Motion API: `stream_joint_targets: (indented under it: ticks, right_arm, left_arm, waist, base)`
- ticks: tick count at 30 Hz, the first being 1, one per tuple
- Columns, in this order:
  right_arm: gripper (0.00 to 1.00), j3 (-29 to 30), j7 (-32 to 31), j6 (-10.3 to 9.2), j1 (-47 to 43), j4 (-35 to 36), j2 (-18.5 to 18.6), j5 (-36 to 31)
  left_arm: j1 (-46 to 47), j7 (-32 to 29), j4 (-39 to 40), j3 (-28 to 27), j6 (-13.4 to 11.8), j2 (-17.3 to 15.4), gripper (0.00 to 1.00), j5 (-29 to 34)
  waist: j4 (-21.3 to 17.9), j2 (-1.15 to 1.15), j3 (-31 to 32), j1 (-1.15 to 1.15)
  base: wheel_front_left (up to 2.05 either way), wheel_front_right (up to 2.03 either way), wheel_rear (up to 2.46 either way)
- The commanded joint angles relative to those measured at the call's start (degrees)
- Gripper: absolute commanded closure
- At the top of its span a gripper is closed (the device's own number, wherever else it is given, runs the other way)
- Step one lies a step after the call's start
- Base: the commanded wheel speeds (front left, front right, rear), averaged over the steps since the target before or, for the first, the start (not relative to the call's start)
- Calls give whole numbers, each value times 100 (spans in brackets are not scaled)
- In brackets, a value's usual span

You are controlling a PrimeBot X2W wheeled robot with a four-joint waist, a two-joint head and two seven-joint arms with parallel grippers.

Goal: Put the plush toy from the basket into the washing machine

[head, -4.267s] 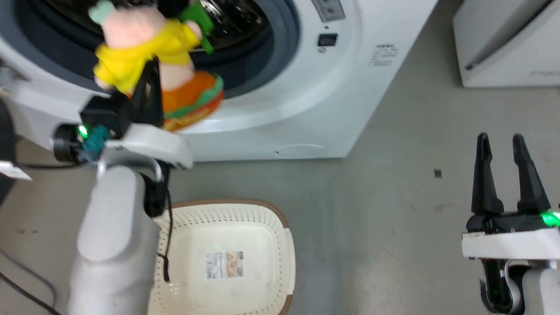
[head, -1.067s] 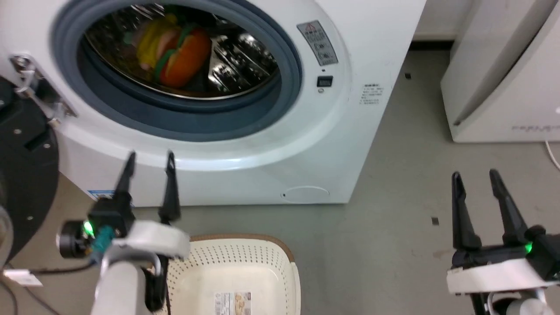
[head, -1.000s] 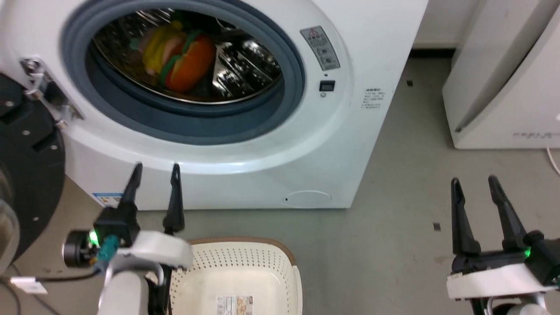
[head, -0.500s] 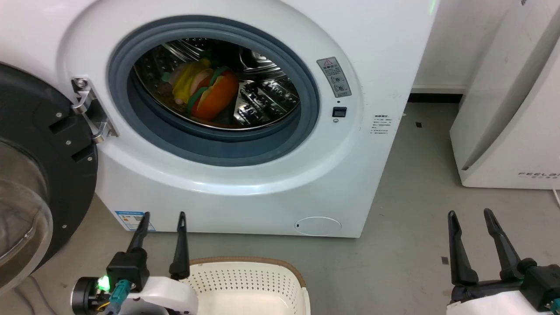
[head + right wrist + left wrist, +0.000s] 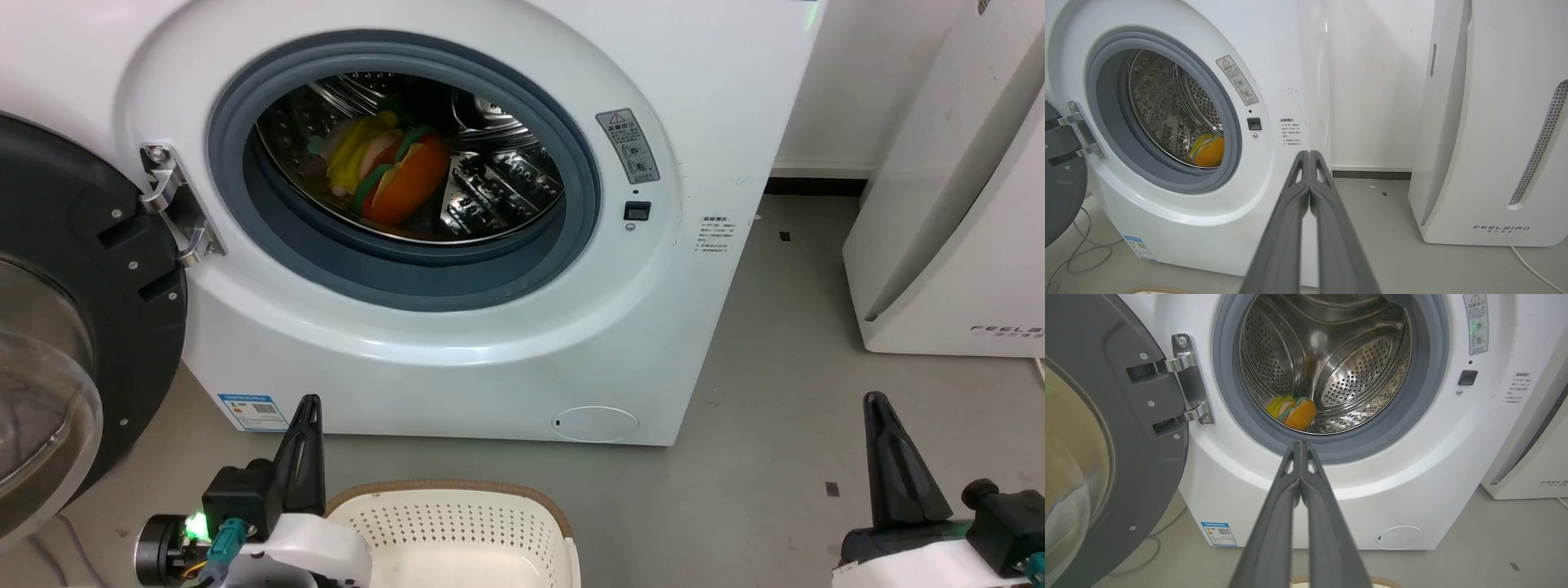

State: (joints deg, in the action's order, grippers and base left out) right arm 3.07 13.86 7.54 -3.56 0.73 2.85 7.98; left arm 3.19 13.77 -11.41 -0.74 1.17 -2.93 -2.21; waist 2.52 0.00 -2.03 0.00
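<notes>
- Head view: the plush toy [image 5: 384, 175] is lying inside the steel drum [image 5: 506, 188] of the washing machine [image 5: 490, 351]. Its orange burger-like part is facing the opening, with the yellow shirt behind it to the left.
- The grey rubber door ring [image 5: 408, 282] is framing that opening, and the black-framed round door [image 5: 98, 269] is hanging wide open on its metal hinge [image 5: 175, 212] at the left.
- The basket [image 5: 457, 523] is sitting on the grey floor [image 5: 775, 367] in front of the machine, apart from it, with its brown-rimmed far end showing at the bottom edge.
- The left gripper [image 5: 306, 420] is hovering just beside the basket's left corner. Its fingers are pressing together with nothing between them, and in the left wrist view the tips are pointing at the lower door ring.
- The right gripper [image 5: 882, 420] is hovering over the floor well to the right, its fingers likewise together and empty.
- The white FEELBIRD appliance [image 5: 963, 245] is standing to the right of the machine.
</notes>
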Motion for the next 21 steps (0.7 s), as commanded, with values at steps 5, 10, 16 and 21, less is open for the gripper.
stream_joint_targets:
  ticks: [5,10,16,21]
  right_arm:
    - [100,-25,-83,-1,41,-8,0,-86]
    - [100,-37,-141,-1,55,-11,0,-118]
    - [100,-50,-200,-1,69,-14,0,-150]
    - [100,-63,-259,-1,84,-17,1,-183]
  left_arm:
    - [-37,-79,87,5,-13,0,100,24]
    - [-50,-137,135,8,-18,0,100,33]
    - [-62,-196,183,11,-23,0,100,42]
    - [-75,-255,230,14,-27,0,100,51]
  waist:
    - [-12,0,9,0]
    - [-23,0,18,0]
    - [-34,0,26,0]
    - [-45,0,35,0]
  base:
    - [0,0,0]
    - [0,0,0]
    - [0,0,0]
    - [0,0,0]
